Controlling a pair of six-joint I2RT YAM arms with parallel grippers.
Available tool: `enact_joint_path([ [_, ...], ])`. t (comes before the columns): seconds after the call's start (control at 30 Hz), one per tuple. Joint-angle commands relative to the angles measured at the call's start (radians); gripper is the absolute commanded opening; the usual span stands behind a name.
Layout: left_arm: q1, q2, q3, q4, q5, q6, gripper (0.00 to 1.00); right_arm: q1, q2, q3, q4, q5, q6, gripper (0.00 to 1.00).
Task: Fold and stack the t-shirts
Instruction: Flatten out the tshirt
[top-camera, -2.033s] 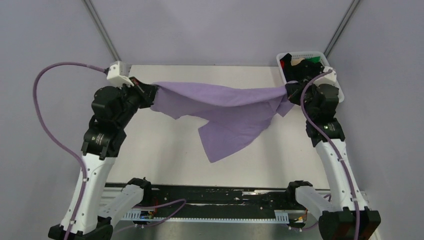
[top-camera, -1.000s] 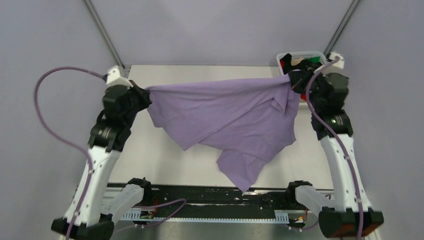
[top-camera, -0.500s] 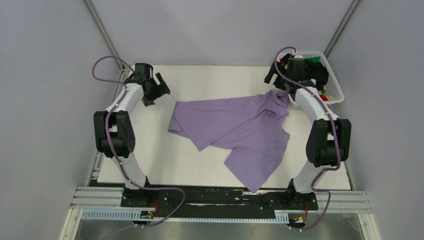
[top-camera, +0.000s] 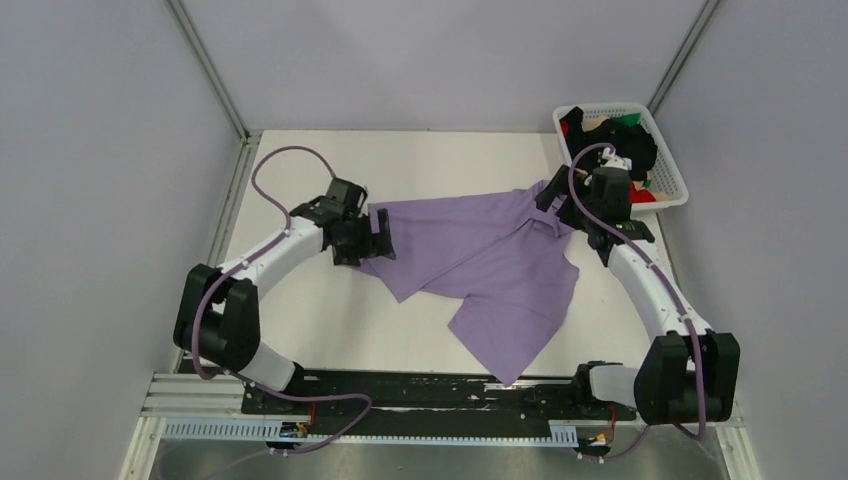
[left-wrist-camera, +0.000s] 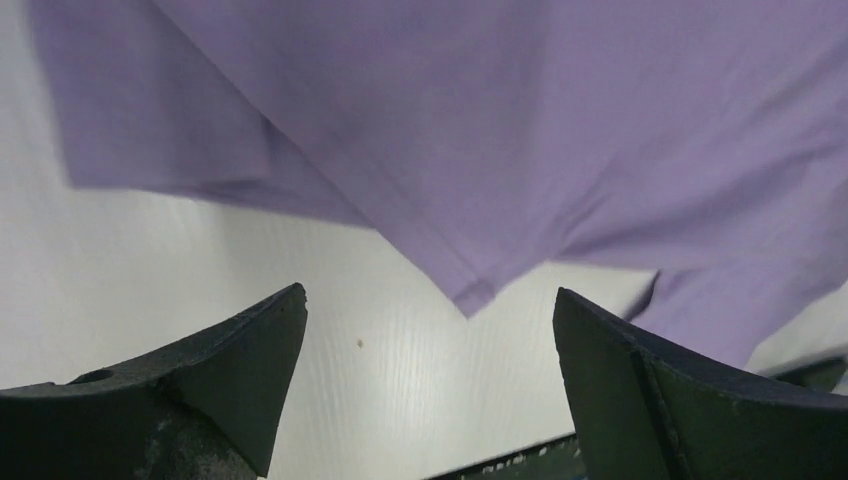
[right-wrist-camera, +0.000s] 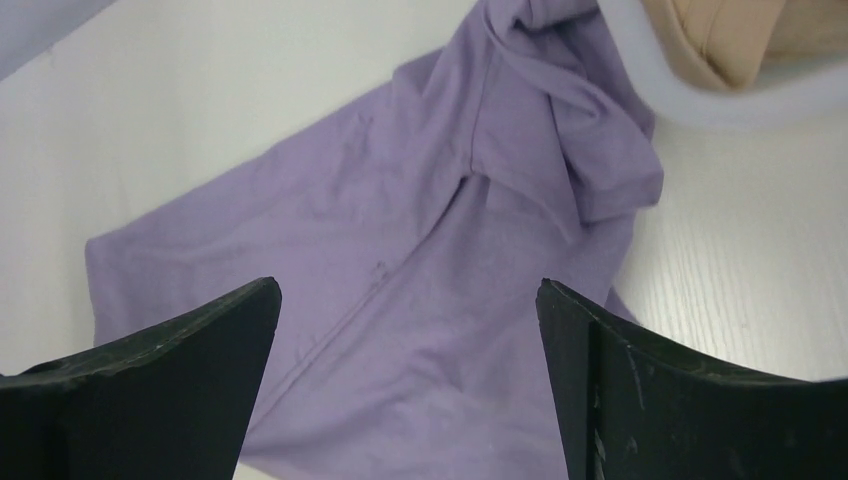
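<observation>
The lavender-purple t-shirt (top-camera: 480, 262) lies rumpled on the white table, one part trailing toward the near edge. My left gripper (top-camera: 378, 232) stands open at its left edge. In the left wrist view the cloth (left-wrist-camera: 480, 130) fills the top, and a pointed corner of it reaches between the open jaws (left-wrist-camera: 430, 295), which hold nothing. My right gripper (top-camera: 560, 200) hovers open over the bunched right end. The right wrist view shows purple fabric (right-wrist-camera: 420, 230) below the empty gripper (right-wrist-camera: 408, 285). Other t-shirts, black (top-camera: 632, 150), red (top-camera: 652, 196), beige (top-camera: 600, 126) and green (top-camera: 628, 118), sit in the basket.
A white lattice basket (top-camera: 600, 106) stands at the table's back right corner, close behind the right gripper. Its rim (right-wrist-camera: 700, 100) and a beige shirt (right-wrist-camera: 730, 30) appear at the top right of the right wrist view. Grey walls enclose the table.
Both grippers held the purple shirt stretched in the air, then opened and let it drop onto the table. Both arms have since moved in toward the shirt's left and right ends.
</observation>
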Motion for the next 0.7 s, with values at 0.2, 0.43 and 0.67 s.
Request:
enact_joint_path([
  [0.2, -0.286, 0.018, -0.121, -0.005, 0.002, -0.038, 0.89, 0.000, -0.169, -0.217, -0.030, -0.054, 0.051, 1.00],
  [0.43, -0.341, 0.138, -0.087, -0.004, -0.075, -0.032, 0.75, 0.000, -0.187, -0.241, -0.036, -0.024, 0.045, 1.00],
  [0.67, -0.348, 0.221, -0.068, 0.049, -0.099, -0.071, 0.61, 0.001, -0.180, -0.258, -0.038, -0.008, 0.046, 1.00],
])
